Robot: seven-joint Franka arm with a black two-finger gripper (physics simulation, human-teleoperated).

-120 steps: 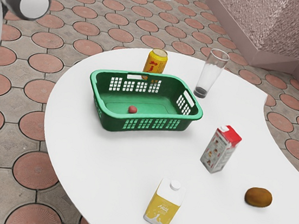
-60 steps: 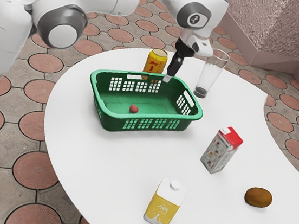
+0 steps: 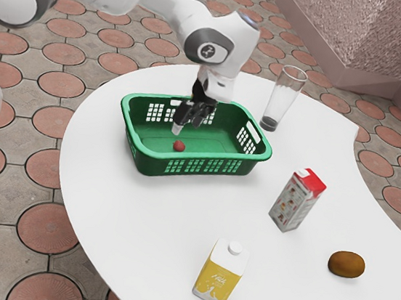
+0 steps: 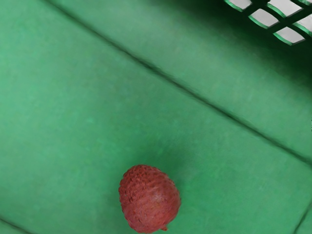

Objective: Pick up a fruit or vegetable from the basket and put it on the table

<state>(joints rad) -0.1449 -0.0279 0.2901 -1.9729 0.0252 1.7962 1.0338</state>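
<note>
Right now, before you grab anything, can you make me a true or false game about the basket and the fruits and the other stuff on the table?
1. The small red fruit is inside the green basket. True.
2. The brown fruit is in the basket too. False: the brown fruit is on the white table, outside the basket.
3. My arm reaches over the basket. True.
4. The tall glass is lying on its side. False: the tall glass stands upright.
5. The small red fruit has smooth skin. False: its skin is bumpy.
6. The carton with the red top stands outside the basket. True.
</note>
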